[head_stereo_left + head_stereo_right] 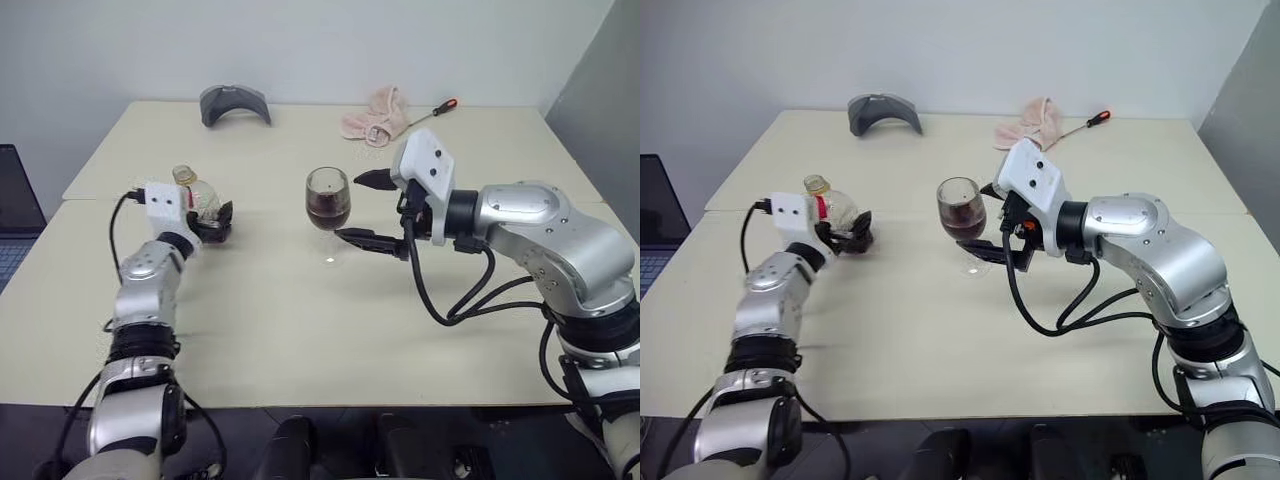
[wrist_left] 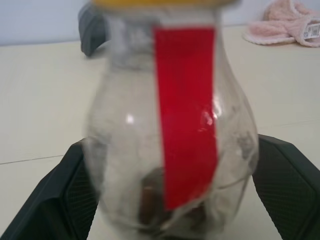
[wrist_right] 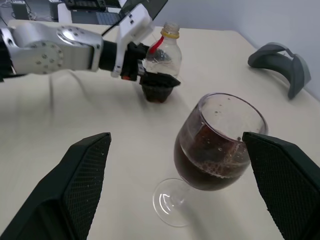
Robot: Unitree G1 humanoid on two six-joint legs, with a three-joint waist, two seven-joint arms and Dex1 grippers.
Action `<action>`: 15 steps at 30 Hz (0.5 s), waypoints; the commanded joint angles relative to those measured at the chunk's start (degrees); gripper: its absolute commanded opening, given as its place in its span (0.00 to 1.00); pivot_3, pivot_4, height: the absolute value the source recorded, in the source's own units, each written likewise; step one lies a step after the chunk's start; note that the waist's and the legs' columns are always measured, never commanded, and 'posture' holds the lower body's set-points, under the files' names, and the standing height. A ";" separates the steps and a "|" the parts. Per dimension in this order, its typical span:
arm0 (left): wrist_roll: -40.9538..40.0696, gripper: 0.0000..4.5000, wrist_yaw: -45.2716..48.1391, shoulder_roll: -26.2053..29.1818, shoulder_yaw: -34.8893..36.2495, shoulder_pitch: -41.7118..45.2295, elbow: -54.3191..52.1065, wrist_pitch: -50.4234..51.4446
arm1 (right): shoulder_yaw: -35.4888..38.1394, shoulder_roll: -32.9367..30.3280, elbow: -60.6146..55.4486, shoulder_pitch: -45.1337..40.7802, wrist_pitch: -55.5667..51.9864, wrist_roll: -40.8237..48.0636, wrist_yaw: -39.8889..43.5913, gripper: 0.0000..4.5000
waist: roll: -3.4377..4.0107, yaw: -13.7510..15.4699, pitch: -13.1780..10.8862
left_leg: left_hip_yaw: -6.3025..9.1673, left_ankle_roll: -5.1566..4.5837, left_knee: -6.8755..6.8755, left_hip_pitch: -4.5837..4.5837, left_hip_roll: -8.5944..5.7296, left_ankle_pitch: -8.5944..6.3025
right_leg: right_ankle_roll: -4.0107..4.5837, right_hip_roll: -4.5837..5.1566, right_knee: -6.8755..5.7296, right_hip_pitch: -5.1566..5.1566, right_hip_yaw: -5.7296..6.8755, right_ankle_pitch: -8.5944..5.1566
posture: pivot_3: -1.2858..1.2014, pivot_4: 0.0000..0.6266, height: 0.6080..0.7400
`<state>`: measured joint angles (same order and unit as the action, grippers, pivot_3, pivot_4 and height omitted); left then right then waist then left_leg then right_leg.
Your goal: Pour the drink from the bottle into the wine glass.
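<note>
Nearest the head camera, at the left: left hand (image 1: 212,224) level over the beige table (image 1: 300,330), black fingers (image 2: 287,185) spread wide to either side of the small squat clear plastic bottle (image 1: 201,199) with a red label strip and yellow neck ring. Standing upright on the table between those fingers, with a gap showing on each side in the left wrist view, so apparently not gripped. Nearly drained, only a dark brown remnant at the bottom.

At centre: clear stemmed wine glass (image 1: 328,203) with rounded bowl, upright on its flat round foot, holding the dark brown cola-like drink (image 3: 207,167) to about half the bowl, bubbles at the surface. Well apart from the bottle, to its right.

Just beside the glass, on its right: right hand (image 1: 365,210), fingers wide open, one above and one below in the head view, bracketing the bowl in the right wrist view without touching it.

At the far edge of the table: grey curved plastic piece (image 1: 235,103), pink fluffy cloth (image 1: 375,115), red-handled screwdriver (image 1: 437,108) just beside the cloth. Laptop corner (image 1: 15,215) at the far left.
</note>
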<state>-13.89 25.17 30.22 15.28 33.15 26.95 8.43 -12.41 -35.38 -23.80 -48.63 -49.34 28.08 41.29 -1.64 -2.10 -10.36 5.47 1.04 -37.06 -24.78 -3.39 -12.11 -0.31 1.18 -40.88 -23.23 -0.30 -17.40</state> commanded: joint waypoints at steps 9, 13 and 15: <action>-14.20 0.99 17.62 13.20 8.48 -13.74 -18.99 13.67 | 5.31 -9.33 6.84 -0.16 9.14 -4.66 7.96 1.00 | 0.01 0.42 0.01 | -0.10 -0.06 0.01 0.00 0.00 -0.04 | 0.01 0.01 0.06 0.01 -0.08 0.00 | 0.52 0.24 1.00; -20.92 0.99 26.52 20.19 11.45 -12.94 -22.36 18.34 | 8.80 -14.67 11.11 2.52 14.03 -4.02 15.11 1.00 | 0.01 0.52 0.01 | -0.11 -0.08 0.02 0.00 0.00 -0.06 | 0.01 0.03 0.13 0.03 -0.08 0.00 | 0.52 0.24 1.00; -23.39 0.99 32.74 24.65 11.50 -12.86 -24.31 20.60 | 10.32 -17.53 14.65 4.06 17.85 -3.98 20.16 1.00 | 0.00 0.58 0.01 | -0.14 -0.08 0.05 0.00 0.01 -0.06 | 0.01 0.03 0.17 0.05 -0.07 0.00 | 0.52 0.24 1.00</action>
<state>-34.36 53.19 52.38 25.11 19.15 6.18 27.77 -5.39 -51.34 -10.66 -44.68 -34.89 23.85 57.64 -1.64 -1.52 -10.35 5.29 0.95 -37.01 -24.77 -3.39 -12.17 -0.30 1.22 -40.72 -23.17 -0.40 -17.41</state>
